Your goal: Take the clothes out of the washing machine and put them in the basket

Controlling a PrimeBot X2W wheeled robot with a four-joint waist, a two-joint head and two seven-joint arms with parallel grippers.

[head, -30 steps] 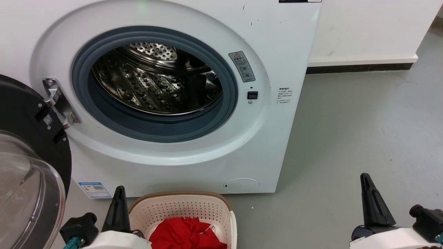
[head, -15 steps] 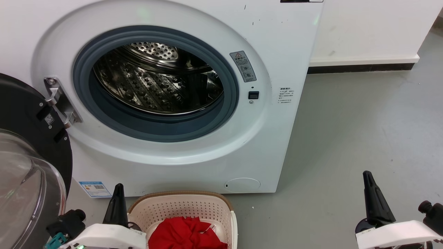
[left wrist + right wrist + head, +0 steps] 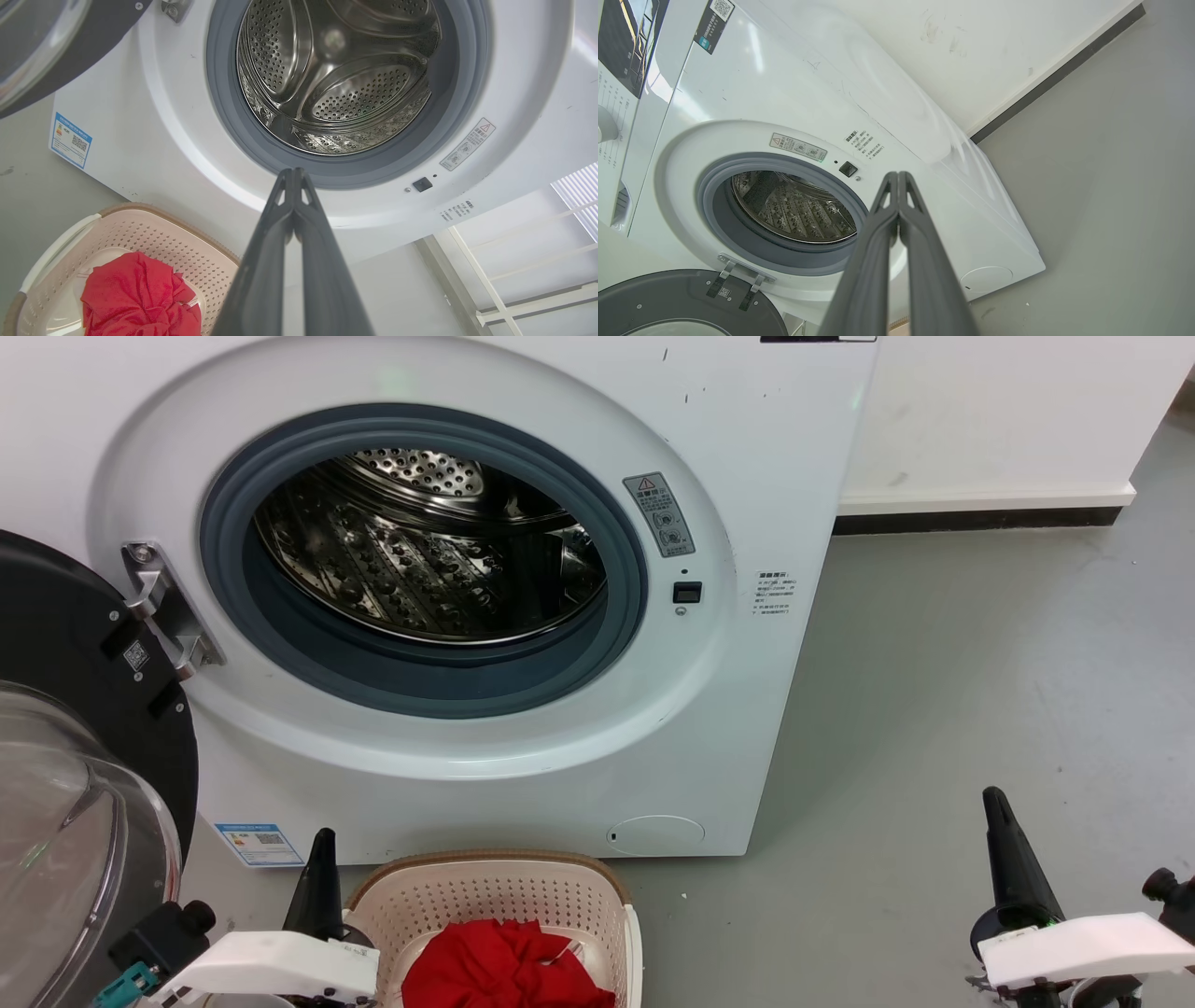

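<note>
The white washing machine (image 3: pixel 766 457) stands with its door (image 3: pixel 65 709) swung open to the left and its steel drum (image 3: pixel 420 560) holding nothing I can see. The red clothes (image 3: pixel 504 966) lie bunched in the cream basket (image 3: pixel 485 891) on the floor in front of it; they show too in the left wrist view as clothes (image 3: pixel 135 301) in the basket (image 3: pixel 154 238). My left gripper (image 3: pixel 323 840) is shut, just left of the basket rim. My right gripper (image 3: pixel 995 798) is shut, over bare floor at the lower right. Both wrist views show fingers pressed together, left gripper (image 3: pixel 294 172) and right gripper (image 3: pixel 896 175).
Grey floor (image 3: pixel 980 663) spreads to the right of the machine up to a white wall with a dark skirting (image 3: pixel 971 518). The open glass door juts out at the left. A white frame (image 3: pixel 514 280) shows in the left wrist view.
Both arms have turned and moved only slightly, the left sliding a little leftward. The clothes and basket have stayed put. The camera shifted slightly.
</note>
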